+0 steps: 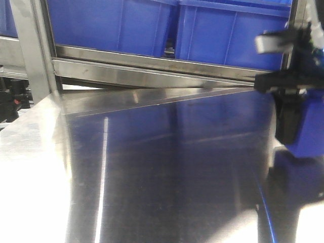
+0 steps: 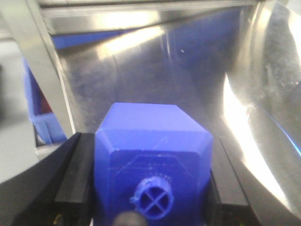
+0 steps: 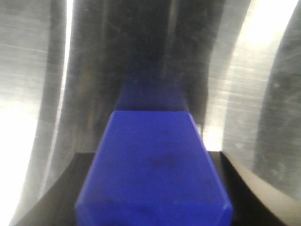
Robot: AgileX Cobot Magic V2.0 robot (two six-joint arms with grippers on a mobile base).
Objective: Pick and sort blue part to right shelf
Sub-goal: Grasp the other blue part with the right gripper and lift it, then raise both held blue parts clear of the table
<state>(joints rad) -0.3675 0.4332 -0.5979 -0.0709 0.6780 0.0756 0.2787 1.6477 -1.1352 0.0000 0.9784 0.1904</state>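
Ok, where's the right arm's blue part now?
The blue part is held in the right gripper at the front view's far right edge, over the steel tabletop, near the right shelf.

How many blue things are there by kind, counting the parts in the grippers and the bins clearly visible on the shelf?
Blue parts: 2, one in the left gripper, one in the right gripper.
Blue bins: 2, side by side on the shelf.
Total: 4; a blue sliver at far left is too cropped to count.
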